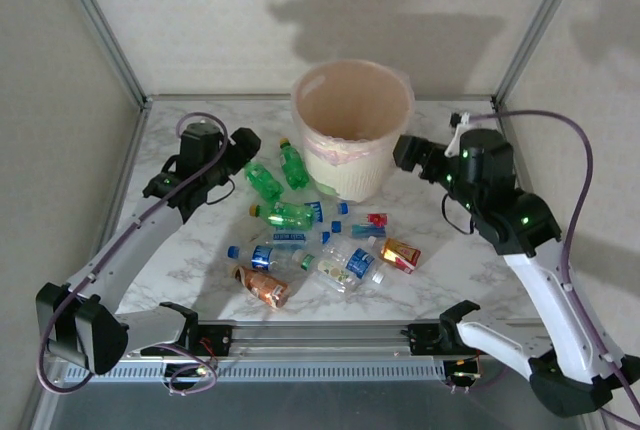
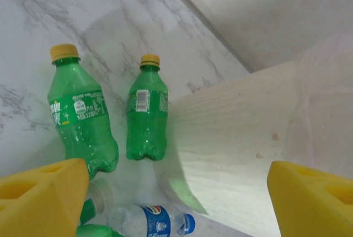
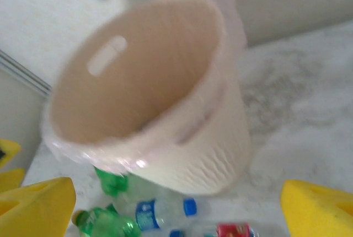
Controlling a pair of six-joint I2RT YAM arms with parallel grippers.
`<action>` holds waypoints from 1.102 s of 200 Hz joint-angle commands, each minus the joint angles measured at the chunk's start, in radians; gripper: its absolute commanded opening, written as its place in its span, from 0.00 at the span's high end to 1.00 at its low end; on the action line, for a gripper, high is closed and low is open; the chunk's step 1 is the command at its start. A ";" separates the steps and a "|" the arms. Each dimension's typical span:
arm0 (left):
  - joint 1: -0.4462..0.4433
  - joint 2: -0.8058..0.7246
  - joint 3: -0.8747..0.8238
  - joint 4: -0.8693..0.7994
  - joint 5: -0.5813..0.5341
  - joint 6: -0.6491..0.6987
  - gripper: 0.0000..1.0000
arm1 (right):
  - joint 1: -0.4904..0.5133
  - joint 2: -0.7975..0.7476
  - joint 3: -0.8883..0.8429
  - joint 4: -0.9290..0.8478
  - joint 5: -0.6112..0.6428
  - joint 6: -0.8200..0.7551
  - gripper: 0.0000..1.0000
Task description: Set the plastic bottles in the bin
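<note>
Left pincer (image 1: pixel 241 143) first: in its wrist view we see the yellow fingers (image 2: pixel 44 193) spread wide with nothing between them, so it is open and empty. It hangs over the white marbled table (image 1: pixel 450 260), just left of the large round cream bucket with a thin pinkish liner (image 1: pixel 355 165), our bin. Under it lie a green plastic bottle with a white-printed label (image 2: pixel 83 121) and a green bottle with a barcode label (image 2: pixel 147 116), side by side with their yellow caps pointing away. The second lies close to the bin's wall, though we cannot tell whether they touch. A clear bottle with a blue label and cap (image 2: pixel 151 220) lies near the bin's foot. The right pincer (image 1: pixel 408 153) is at the bin's right side, its jaws also far apart and gripping nothing. Its wrist view is blurred. The bin stands upright at the far middle of the table. In front of it, between the arms, clear blue-labelled bottles (image 1: pixel 300 250) lie scattered with an orange-labelled bottle (image 1: pixel 262 287) and a red-and-yellow-labelled bottle (image 1: pixel 400 253).
</note>
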 commanded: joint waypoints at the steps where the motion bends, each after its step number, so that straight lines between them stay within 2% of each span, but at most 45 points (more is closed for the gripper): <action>1: -0.009 -0.006 -0.017 0.041 0.028 -0.017 0.16 | 0.002 -0.001 -0.127 -0.108 0.028 0.078 0.04; 43: -0.010 0.001 -0.026 0.049 0.031 -0.021 0.17 | 0.002 -0.038 -0.372 -0.094 -0.012 0.145 0.02; 74: -0.009 0.012 -0.030 0.055 0.031 -0.021 0.18 | 0.008 -0.015 -0.470 -0.037 -0.081 0.154 0.01; 122: -0.006 0.029 -0.093 0.034 -0.003 -0.026 0.20 | 0.027 -0.045 -0.469 0.033 -0.144 0.178 0.02; 156: -0.001 0.090 -0.105 -0.004 -0.074 -0.036 0.24 | 0.067 -0.021 -0.451 0.082 -0.162 0.199 0.05; 188: 0.033 0.216 -0.091 0.016 -0.100 -0.055 0.25 | 0.112 0.005 -0.425 0.117 -0.155 0.198 0.07; 220: 0.041 0.388 0.008 0.030 -0.108 -0.031 0.17 | 0.141 0.004 -0.428 0.159 -0.146 0.203 0.06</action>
